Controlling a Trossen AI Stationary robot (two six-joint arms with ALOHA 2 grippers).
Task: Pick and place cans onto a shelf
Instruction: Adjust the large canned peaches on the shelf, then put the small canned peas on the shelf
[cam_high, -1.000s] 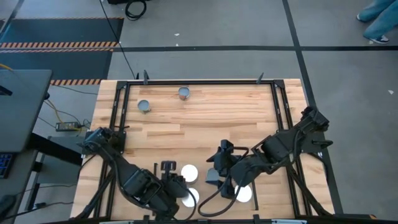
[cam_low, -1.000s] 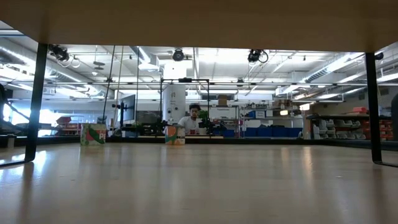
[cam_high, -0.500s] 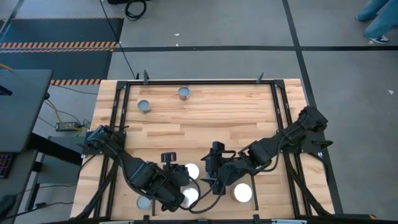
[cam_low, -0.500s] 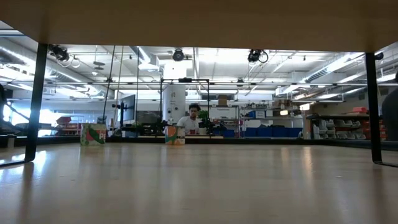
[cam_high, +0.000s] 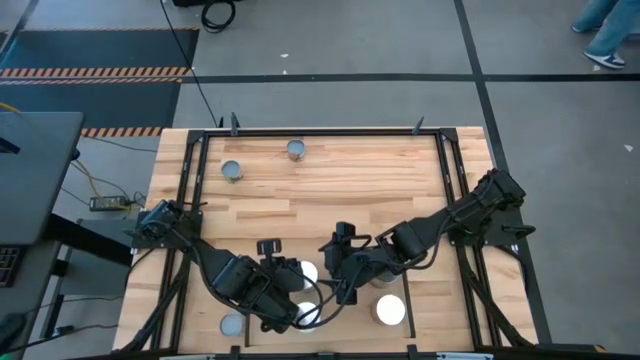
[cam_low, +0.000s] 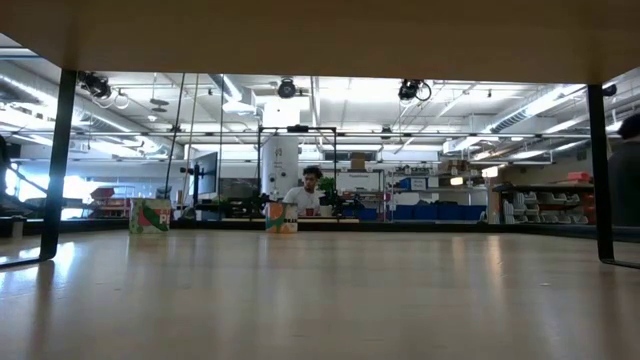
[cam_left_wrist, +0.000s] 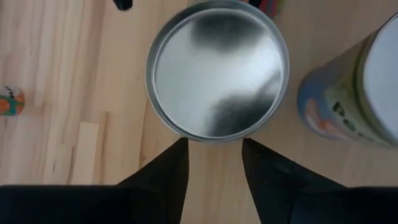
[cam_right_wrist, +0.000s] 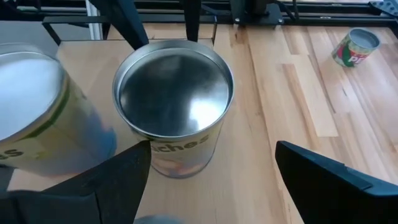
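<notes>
Left end effector (cam_left_wrist: 214, 149) first: hangs above the lower middle of the high view, points down at the wood, fingers parted to a narrow gap and gripping nothing. Sits with both dark fingertips (cam_left_wrist: 178, 149) just short of the rim of a silver-topped can (cam_left_wrist: 217, 68), which stands upright at top centre of the left wrist view. Has a white-topped can (cam_left_wrist: 367, 93) just beside that one at the right edge, and a small far can (cam_left_wrist: 11, 99) at the left edge.

Right end effector (cam_right_wrist: 211, 149) next: comes in from the right of the high view to just right of the left arm, spread wide and empty. Faces a steel-topped can (cam_right_wrist: 174, 106) that stands upright ahead of the gap, clear of both fingers. Shows a pale-topped can (cam_right_wrist: 37, 112) close against it at the left of the right wrist view, and a distant tilted can (cam_right_wrist: 354, 46) at upper right.

In the high view: two grey cans (cam_high: 231, 170) well apart from the arms at upper left, a lone white can (cam_high: 390, 310) at lower right, a grey-topped can (cam_high: 232, 325) at lower left.

In the low view: two cans on the far wood, and a seated person (cam_low: 313, 190) far back in the room.
</notes>
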